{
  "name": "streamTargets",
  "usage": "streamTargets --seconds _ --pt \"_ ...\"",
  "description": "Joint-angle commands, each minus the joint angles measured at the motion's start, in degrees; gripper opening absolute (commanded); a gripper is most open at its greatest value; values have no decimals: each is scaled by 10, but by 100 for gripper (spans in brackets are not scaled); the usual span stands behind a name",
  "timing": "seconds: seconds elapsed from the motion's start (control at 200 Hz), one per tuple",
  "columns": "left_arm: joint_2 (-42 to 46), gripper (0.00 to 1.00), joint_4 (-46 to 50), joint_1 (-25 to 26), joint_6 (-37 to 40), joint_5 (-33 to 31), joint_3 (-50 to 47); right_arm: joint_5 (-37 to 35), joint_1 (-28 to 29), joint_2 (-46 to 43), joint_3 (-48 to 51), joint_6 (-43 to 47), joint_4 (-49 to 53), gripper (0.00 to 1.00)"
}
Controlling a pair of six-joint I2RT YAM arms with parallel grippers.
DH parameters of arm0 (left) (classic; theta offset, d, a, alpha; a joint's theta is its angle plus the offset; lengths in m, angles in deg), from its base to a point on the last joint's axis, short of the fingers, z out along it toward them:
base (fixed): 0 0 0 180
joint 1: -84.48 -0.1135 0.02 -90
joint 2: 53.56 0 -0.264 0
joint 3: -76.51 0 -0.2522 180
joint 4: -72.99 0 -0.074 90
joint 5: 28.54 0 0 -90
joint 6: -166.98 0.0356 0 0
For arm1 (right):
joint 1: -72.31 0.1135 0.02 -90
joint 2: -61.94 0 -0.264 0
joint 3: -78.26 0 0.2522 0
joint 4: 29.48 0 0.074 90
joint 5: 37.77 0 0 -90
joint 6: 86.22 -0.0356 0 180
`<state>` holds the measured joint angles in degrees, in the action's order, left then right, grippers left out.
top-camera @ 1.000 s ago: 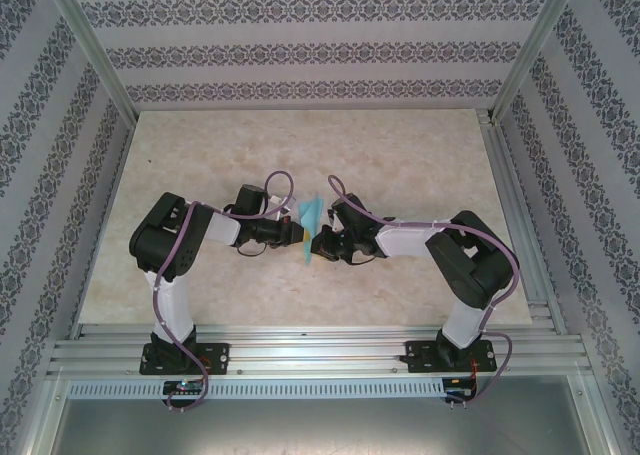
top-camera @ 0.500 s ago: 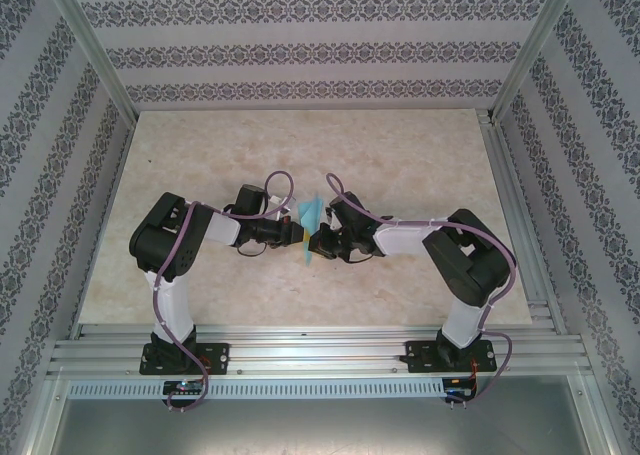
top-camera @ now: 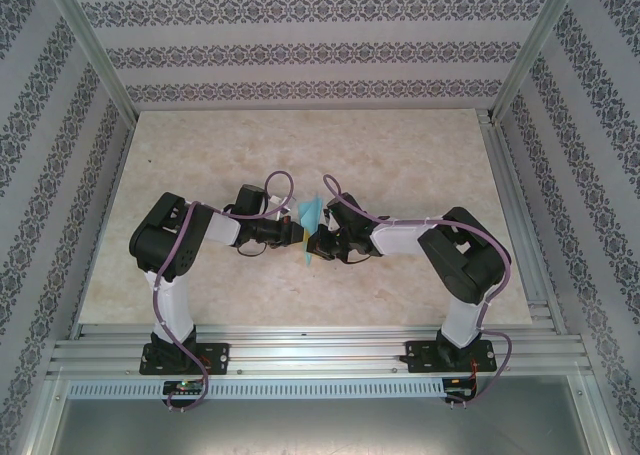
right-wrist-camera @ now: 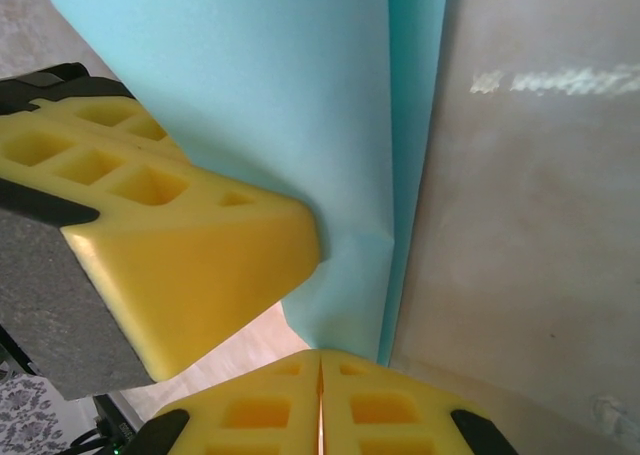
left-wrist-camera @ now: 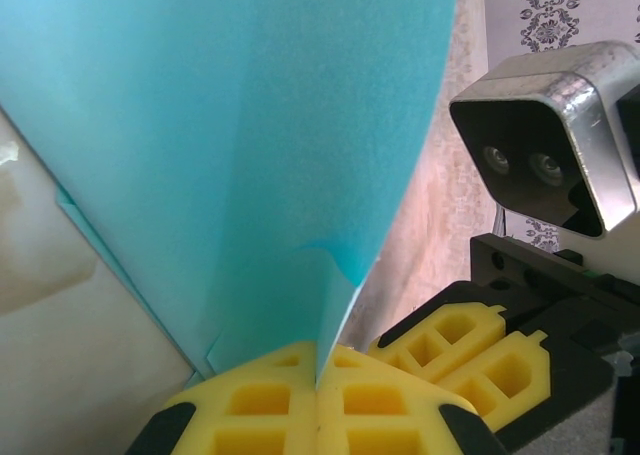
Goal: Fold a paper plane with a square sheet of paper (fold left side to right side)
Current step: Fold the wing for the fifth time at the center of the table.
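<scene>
Paper plane (top-camera: 311,218) held up off the table (top-camera: 420,155) at mid-workspace, standing on edge between both arms. Left gripper (left-wrist-camera: 316,375) has its jaws pressed together on the lower edge of the folded blue layers. Right gripper (right-wrist-camera: 320,375) is likewise shut tight, but just beside the paper, with none between its fingers. I judge the left pinch steadies the floppy layers so the crease lines up.

Lab rig: aluminium frame (top-camera: 310,350), wallpapered walls (top-camera: 300,55)
</scene>
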<state>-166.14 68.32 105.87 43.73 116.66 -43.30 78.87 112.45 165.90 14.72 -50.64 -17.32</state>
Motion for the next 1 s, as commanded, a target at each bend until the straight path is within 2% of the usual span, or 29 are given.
streamTargets --seconds 0.0,0.6,0.844,0.994 --pt "-27 0 20 -16 31 -38 -19 3 9 16 -16 -7 -24 9" --pt "-29 0 21 -16 32 -43 -20 7 10 26 -14 -21 -56 9" --pt "-26 0 19 -23 31 -35 -19 -14 -7 -28 8 10 -5 15" --pt "-20 0 31 -27 39 -31 -15 -17 -37 -47 17 24 1 20"
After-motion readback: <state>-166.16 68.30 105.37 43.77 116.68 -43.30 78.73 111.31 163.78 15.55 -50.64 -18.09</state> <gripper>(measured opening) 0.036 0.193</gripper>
